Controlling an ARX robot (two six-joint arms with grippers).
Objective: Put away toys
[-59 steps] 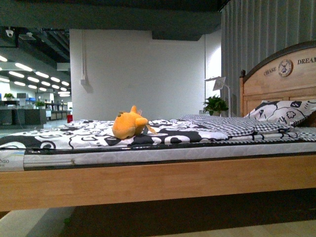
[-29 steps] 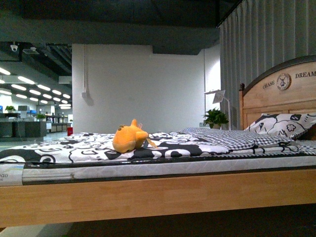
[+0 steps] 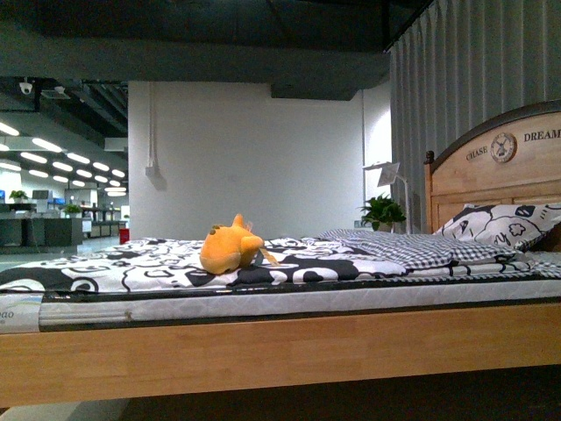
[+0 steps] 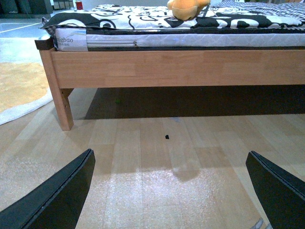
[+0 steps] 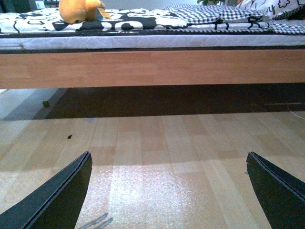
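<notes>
An orange-yellow plush toy (image 3: 230, 247) lies on the black-and-white patterned bedspread, left of the bed's middle. It also shows at the top of the left wrist view as the toy (image 4: 187, 8) and in the right wrist view as the toy (image 5: 80, 10). My left gripper (image 4: 171, 191) is open and low over the wooden floor, well short of the bed. My right gripper (image 5: 169, 191) is open too, with only bare floor between its fingers. Neither arm appears in the front view.
The wooden bed frame (image 3: 289, 351) runs across in front of me, with a leg (image 4: 62, 107) at its left corner. A patterned pillow (image 3: 504, 206) and headboard (image 3: 495, 162) are at the right. A checked blanket (image 3: 394, 244) lies mid-bed. A rug (image 4: 19, 88) lies on the floor left.
The front view has shifted: the bed and toy sit lower in the frame than a second ago, and more ceiling shows. The toy itself has not moved on the bed.
</notes>
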